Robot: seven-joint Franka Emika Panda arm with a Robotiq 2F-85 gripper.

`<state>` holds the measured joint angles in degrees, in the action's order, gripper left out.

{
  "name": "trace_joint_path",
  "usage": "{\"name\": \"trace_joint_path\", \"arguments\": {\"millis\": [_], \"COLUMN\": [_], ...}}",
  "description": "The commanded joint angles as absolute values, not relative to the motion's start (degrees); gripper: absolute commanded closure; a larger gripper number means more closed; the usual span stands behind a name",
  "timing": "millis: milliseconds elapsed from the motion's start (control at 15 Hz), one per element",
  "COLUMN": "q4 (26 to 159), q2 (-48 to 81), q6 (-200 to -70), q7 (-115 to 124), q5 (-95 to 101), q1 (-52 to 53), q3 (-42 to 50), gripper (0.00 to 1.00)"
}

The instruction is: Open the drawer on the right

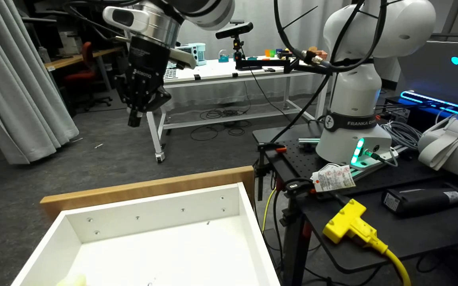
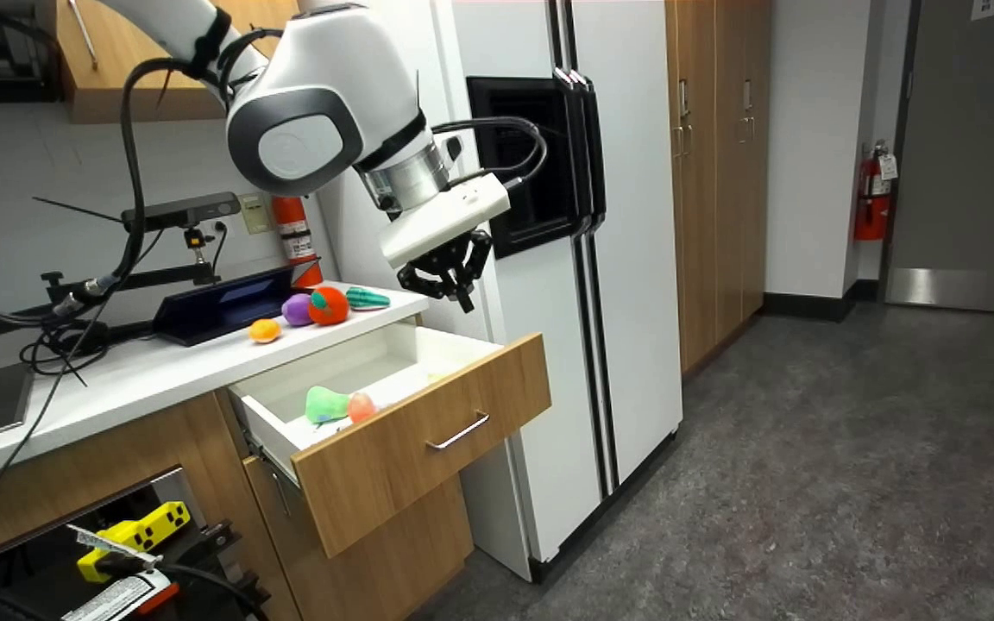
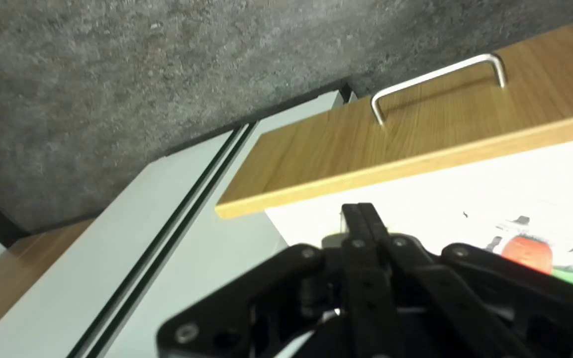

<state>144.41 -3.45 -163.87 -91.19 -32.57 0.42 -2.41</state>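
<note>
The drawer (image 1: 149, 188) stands pulled out, its white inside showing in both exterior views. A pale wood front (image 2: 419, 448) carries a silver bar handle (image 2: 458, 431), which also appears in the wrist view as a bent metal handle (image 3: 438, 74). Inside lie a green toy (image 2: 325, 404) and an orange-red one (image 2: 361, 407). My gripper (image 2: 465, 297) hangs in the air above the drawer, apart from the front and the handle. In the wrist view the gripper (image 3: 358, 206) has its fingertips pressed together, with nothing between them.
A white fridge (image 2: 549, 362) borders the drawer's far end. Toys, including a red one (image 2: 330, 306), and a dark tray-like object (image 2: 225, 304) sit on the white counter (image 2: 147, 379). By the robot base, a yellow power splitter (image 1: 346, 220) rests on a black cart (image 1: 372, 246).
</note>
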Motion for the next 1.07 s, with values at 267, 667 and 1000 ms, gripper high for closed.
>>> {"name": "trace_joint_path", "arguments": {"millis": [267, 667, 1000], "q4": [141.9, 140.5, 140.8], "q2": [-5.4, -5.0, -4.6], "q6": [-159.9, -152.1, -147.2], "q7": [-119.3, -133.0, -135.5], "q5": [-58.9, -72.2, -75.3], "q1": [5.3, 4.6, 4.1], "q3": [-1.8, -1.2, -0.5], "gripper": [1.00, 1.00, 0.59]}}
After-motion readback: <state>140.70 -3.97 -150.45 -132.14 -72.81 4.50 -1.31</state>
